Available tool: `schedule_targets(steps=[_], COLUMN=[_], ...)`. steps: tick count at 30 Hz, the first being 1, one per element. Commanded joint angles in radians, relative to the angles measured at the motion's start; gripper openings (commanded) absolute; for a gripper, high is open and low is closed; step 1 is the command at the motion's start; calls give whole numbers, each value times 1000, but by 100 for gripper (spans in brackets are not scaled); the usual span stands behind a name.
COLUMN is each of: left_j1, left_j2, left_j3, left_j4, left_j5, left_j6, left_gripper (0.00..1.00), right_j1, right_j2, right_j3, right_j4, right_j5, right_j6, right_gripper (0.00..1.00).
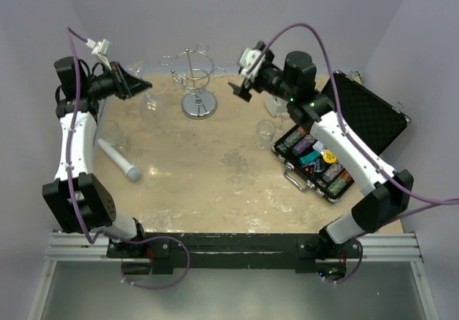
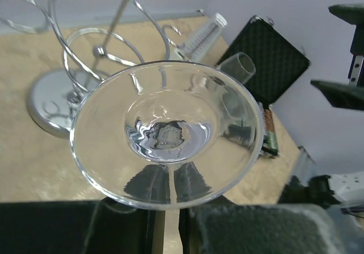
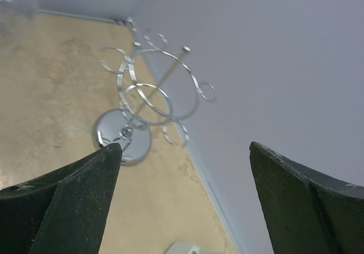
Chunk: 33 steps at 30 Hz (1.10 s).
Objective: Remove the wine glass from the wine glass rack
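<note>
Left wrist view gives us the closest look. The left pincer [image 2: 170,222] is nearly closed on the thin stem of the wine glass [image 2: 168,134], whose round clear disc fills the picture just ahead of the fingers. We cannot tell whether that disc is the foot or the bowl. The glass hangs in the air to the left of the wine glass rack [image 1: 199,106], apart from its hoops and curled arms, so we judge it already free of the rack. The right pincer [image 3: 185,151] is spread wide with nothing in it and points at the rack from the other side.

We expect the glass to be light, rigid, slick and easy to break. The stem is the sensible place to hold it, as it is held now. A narrow stem between two flat fingers can swivel, so we would carry it slowly and keep it steady. Squeezing the thin wall of the bowl would be riskier.

The rack's chrome wires are the closest thing to knock. On the tabletop [image 1: 215,184], a clear tumbler [image 1: 111,135] and a white cylinder [image 1: 120,160] with a grey end sit near the left arm, nearer to us than the held glass. A second tumbler [image 1: 266,130] stands just beside an open black case [image 1: 315,158] on the right. Any set-down spot would need to avoid all of these.
</note>
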Motion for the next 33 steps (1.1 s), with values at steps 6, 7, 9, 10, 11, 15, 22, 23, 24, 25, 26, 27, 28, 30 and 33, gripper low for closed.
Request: schedule_targets(steps=[6,7,9,10,11,15,22,23,24,25,26,27,28,30,33], left_j1=[-2,-1,-1,-1,-4,-4,-13,-14,-14,-16,-16,-17,-19,-21,-21], left_j2=[-45,-28,-18,-18,-19,-8,19,21,22,21,15,13,10,5,2], left_j3=[-158,-154,-164,-178,-198,-262,-315,-324,-332,-336,-348,-359,-368,-387,-422], left_j4=[-224,-275,-338,-338,-344,-338,-346,-339,-340,-341,-345,-348,-349,-349,-319], left_j5=[252,280,320,338,349,395,412,415,413,407,404,403,401,400,407], left_j6=[-142,-119,-102,-108,-116,-179,-212,-223,-223,-222,-219,-217,-216,-209,-240], left_gripper=[0,0,0,0,0,0,0,0,0,0,0,0,0,0,0], right_j1=[184,199,226,235,244,270,307,313,319,324,333,342,351,374,407], right_j2=[-161,-170,-182,-184,-181,-130,-14,-4,5,11,16,22,29,46,63], right_j3=[-264,-290,-339,-359,-376,-380,-361,-361,-367,-373,-382,-392,-396,-402,-406], right_j4=[-59,-70,-78,-75,-68,-64,-19,-22,-22,-4,19,45,53,108,160], right_j5=[-135,-138,-136,-135,-139,-179,-248,-268,-286,-302,-317,-328,-341,-357,-374], right_j6=[-651,-720,-846,-896,-940,-1072,-1265,-1296,-1324,-1338,-1341,-1344,-1349,-1330,-1306], right_gripper=[98,98,98,98,99,98,98,98,99,99,99,99,99,99,99])
